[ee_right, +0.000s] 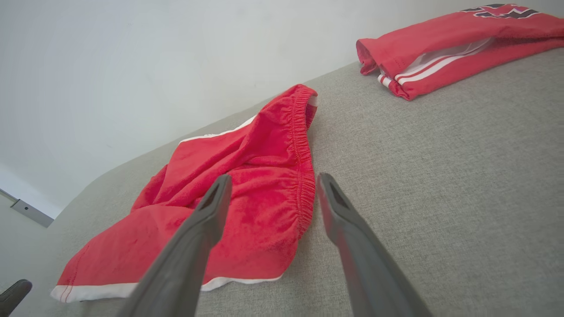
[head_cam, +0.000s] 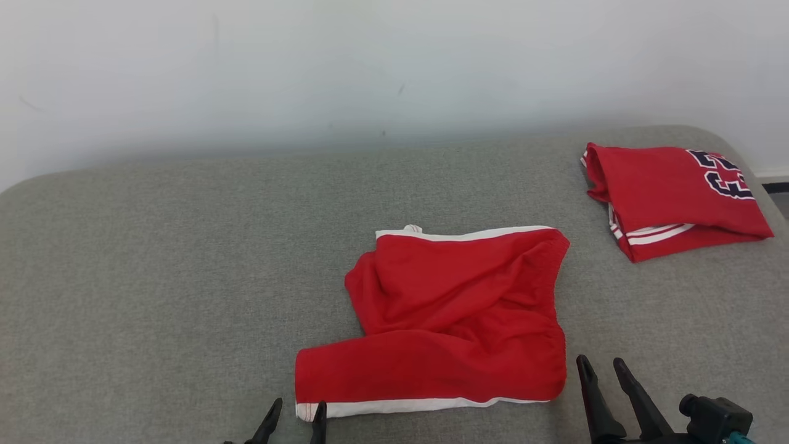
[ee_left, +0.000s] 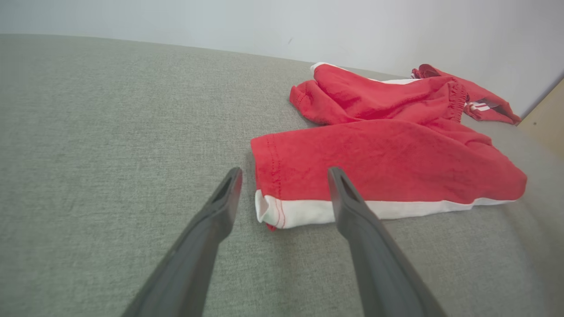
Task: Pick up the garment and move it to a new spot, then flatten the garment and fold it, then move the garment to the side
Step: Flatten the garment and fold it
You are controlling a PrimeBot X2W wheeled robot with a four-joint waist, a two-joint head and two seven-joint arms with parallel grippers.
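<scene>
At the bottom edge of the head view, the left claw (head_cam: 299, 404) is released and empty, just beside the lower left corner of the crumpled red fabric shorts with white hem (head_cam: 456, 320). The right claw (head_cam: 600, 361), at lower right, is released too. The shorts lie at the centre of the grey woven surface (head_cam: 154, 277). A folded red jersey (head_cam: 672, 191) lies at upper right, before the white wall (head_cam: 308, 74).

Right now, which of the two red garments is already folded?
The numbered red jersey at the far right: it lies in a neat folded stack, while the red shorts in the middle lie rumpled.
</scene>
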